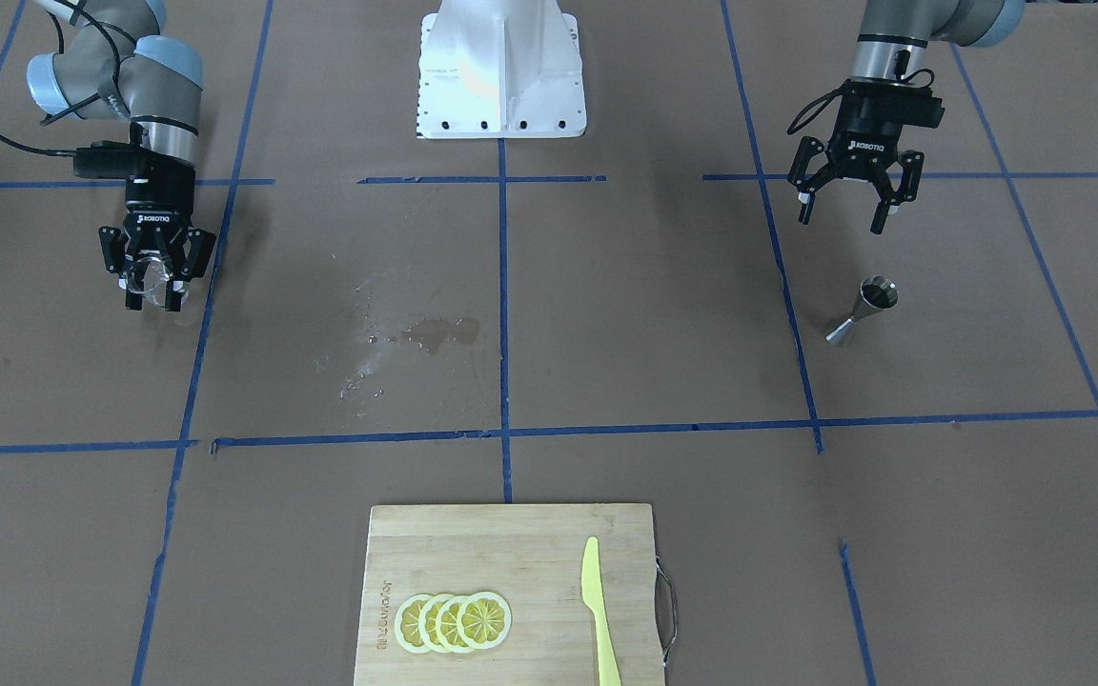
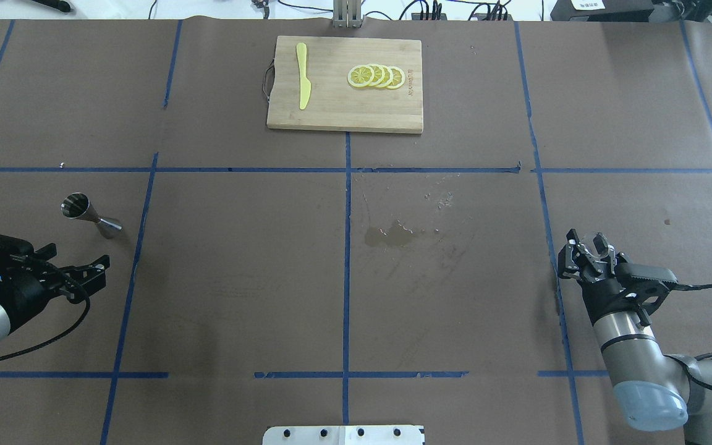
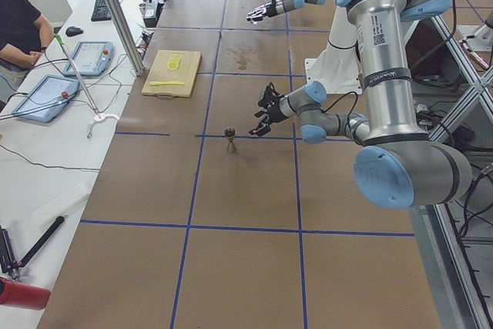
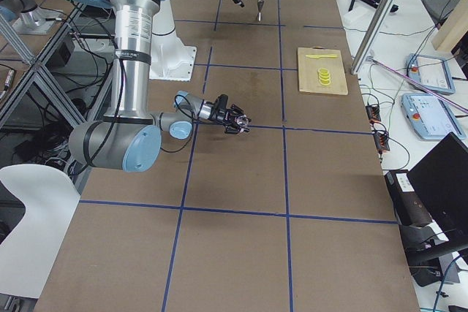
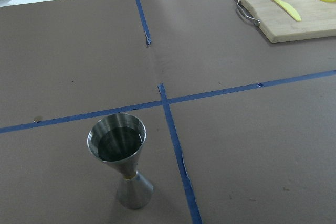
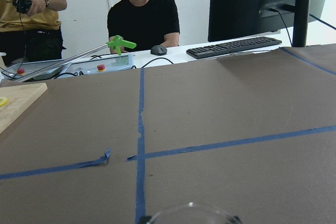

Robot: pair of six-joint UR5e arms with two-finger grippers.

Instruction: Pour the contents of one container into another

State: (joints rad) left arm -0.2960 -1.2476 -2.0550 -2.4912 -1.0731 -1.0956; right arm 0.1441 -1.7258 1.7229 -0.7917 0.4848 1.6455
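**A:** Where was the clear glass cup [image 1: 154, 279]?

**B:** In the right gripper [image 1: 153, 301]. Its fingers were closed on the cup's sides, low over the table [image 1: 654, 314] on the robot's right, close to a blue tape line. Only the rim showed at the bottom edge of the right wrist view, and I could not tell whether the base touched the paper.

**A:** And the steel jigger [image 1: 862, 310]?

**B:** It stood upright on the table on the robot's left, well apart from the cup, with nothing touching it. In the left wrist view its upper cone looked dark inside, but I could not tell whether it held liquid.

**A:** What about the left gripper [image 1: 842, 221]?

**B:** Its fingers were spread wide and held nothing. It hung near the jigger, on the robot's side of it, not touching.

**A:** Anything else on the table?

**B:** A wet patch [image 1: 435, 333] darkened the paper near the middle, between the two arms. At the far edge from the robot lay a wooden cutting board [image 1: 511, 543], with a row of overlapping lemon slices [image 1: 454, 621] on it and a yellow knife [image 1: 599, 610] lying apart from them.
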